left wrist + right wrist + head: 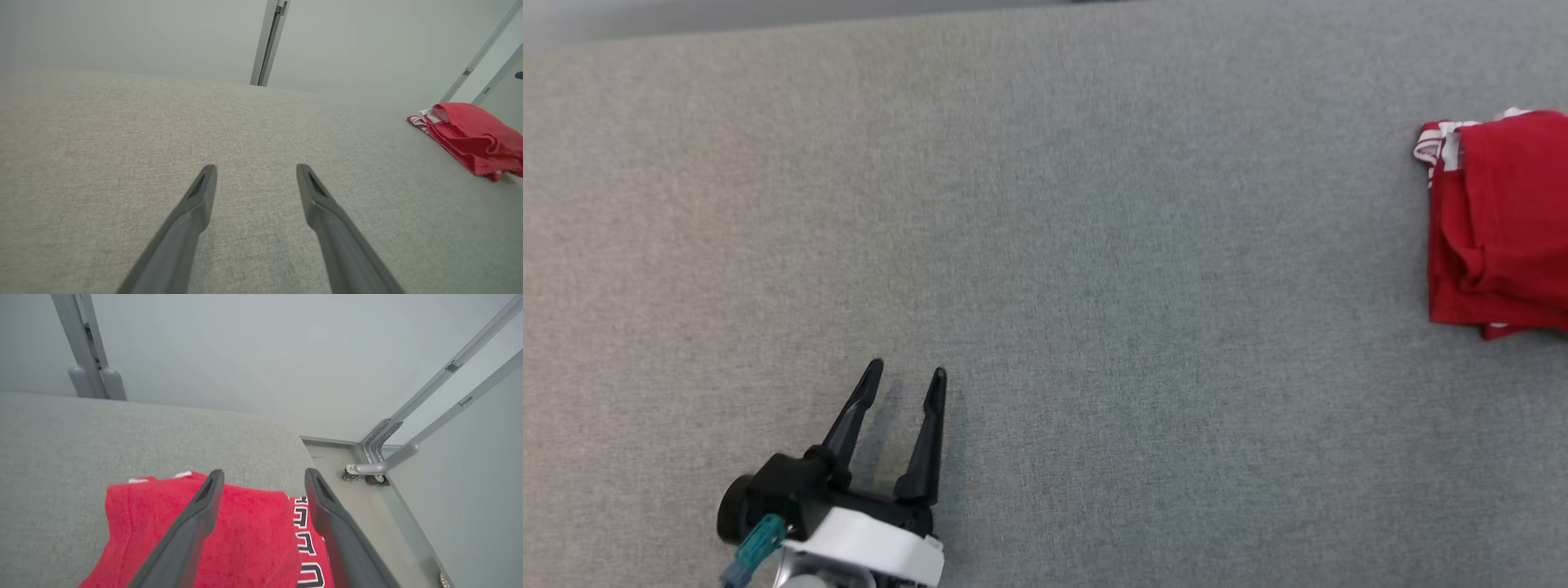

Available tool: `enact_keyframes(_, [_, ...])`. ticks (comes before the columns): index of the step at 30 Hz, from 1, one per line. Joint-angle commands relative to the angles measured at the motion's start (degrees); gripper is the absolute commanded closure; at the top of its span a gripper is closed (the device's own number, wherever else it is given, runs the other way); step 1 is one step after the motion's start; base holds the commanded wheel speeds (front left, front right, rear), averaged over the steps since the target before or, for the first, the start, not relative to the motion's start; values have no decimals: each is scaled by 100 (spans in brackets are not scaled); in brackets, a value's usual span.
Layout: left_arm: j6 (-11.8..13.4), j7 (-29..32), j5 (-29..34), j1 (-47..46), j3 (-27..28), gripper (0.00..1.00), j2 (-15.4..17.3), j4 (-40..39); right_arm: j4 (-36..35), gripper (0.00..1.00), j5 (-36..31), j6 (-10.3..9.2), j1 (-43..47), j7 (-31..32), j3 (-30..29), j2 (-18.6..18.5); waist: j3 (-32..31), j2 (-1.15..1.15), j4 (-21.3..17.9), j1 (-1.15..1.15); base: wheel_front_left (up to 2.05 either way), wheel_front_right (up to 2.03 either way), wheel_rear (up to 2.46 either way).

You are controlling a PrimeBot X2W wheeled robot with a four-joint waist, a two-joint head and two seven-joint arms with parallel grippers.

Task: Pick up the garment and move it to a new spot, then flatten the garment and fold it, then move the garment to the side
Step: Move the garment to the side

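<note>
Now | left tool (907, 369) spread wide | right tool (263, 473) spread wide above red garment (253, 531)

Long tapered black jaws, white wrist cuff (866, 545), teal cable plug (760, 541).

My left gripper (907, 367) sits low, well apart from the garment (1503, 220) and off to its left. Its two dark fingers are spread wide, empty, and point away from me. My right gripper (264, 472) hangs well above the garment, fingers parted with nothing pinched between them, tips near its far edge.
</note>
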Motion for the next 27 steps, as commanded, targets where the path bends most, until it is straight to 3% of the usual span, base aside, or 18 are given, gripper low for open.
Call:
enact_keyframes(1, [44, -9, -37, 110, 82, 0, 27, -40, -226, 0, 16, -1, 164, -351, -128, 132, -288, 0, 26, 0, 0, 0, 0])
enact_keyframes(9, [253, -9, -106, 852, 587, 0, 24, -195, -2102, 0, 33, -1, 1898, -1878, -83, 1120, -1358, 0, 154, 0, 0, 0, 0])
enact_keyframes(12, [345, -9, 75, 1105, 769, 0, 42, -234, -2565, 0, 215, 0, 2817, -2329, 161, 1548, -1707, 0, 328, 0, 0, 0, 0])
enact_keyframes(15, [491, -9, 297, 1327, 934, 0, 49, -236, -2759, 0, 220, -1, 3711, -2729, 209, 1739, -1968, 0, 506, 0, 0, 0, 0])
enact_keyframes(22, [222, -9, 145, 1529, 1149, 0, 31, -75, -3192, 0, -415, -1, 4972, -2964, -242, 2530, -2172, 0, 609, 0, 0, 0, 0])
enact_keyframes(27, [109, -9, -53, 1664, 1266, 0, 23, -39, -3349, 0, -1046, -1, 5290, -2961, -208, 2724, -2295, 0, 447, 0, 0, 0, 0])
